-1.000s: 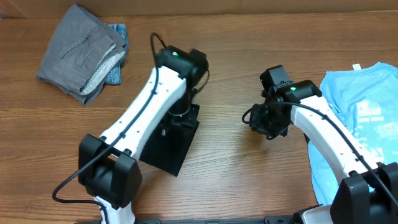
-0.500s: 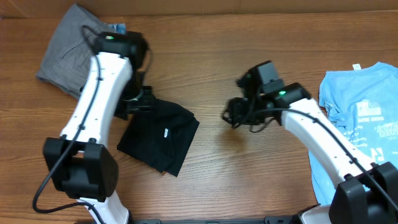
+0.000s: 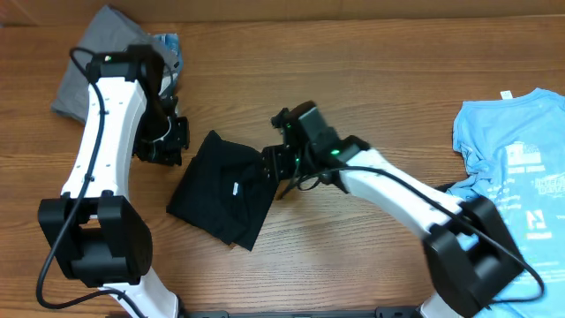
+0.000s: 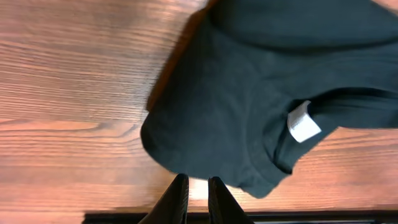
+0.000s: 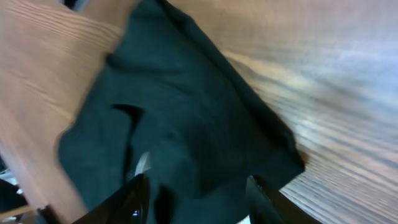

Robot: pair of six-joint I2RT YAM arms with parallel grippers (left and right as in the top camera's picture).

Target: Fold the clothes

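A folded black garment (image 3: 221,187) with a small white tag lies on the wooden table at centre left. It fills the left wrist view (image 4: 267,93) and the right wrist view (image 5: 180,124). My left gripper (image 3: 166,141) is shut and empty, just off the garment's upper left corner; its fingertips (image 4: 198,186) sit over bare wood at the cloth's edge. My right gripper (image 3: 275,164) is open, its fingers (image 5: 196,193) spread over the garment's right edge. A light blue T-shirt (image 3: 516,177) lies spread at the far right.
A pile of folded grey clothes (image 3: 110,75) with a bit of blue denim (image 3: 168,49) sits at the back left. The table's far edge runs along the top of the overhead view.
My left arm swung left off the black garment, uncovering it. My right arm moved left from the table's middle to the garment's right edge.
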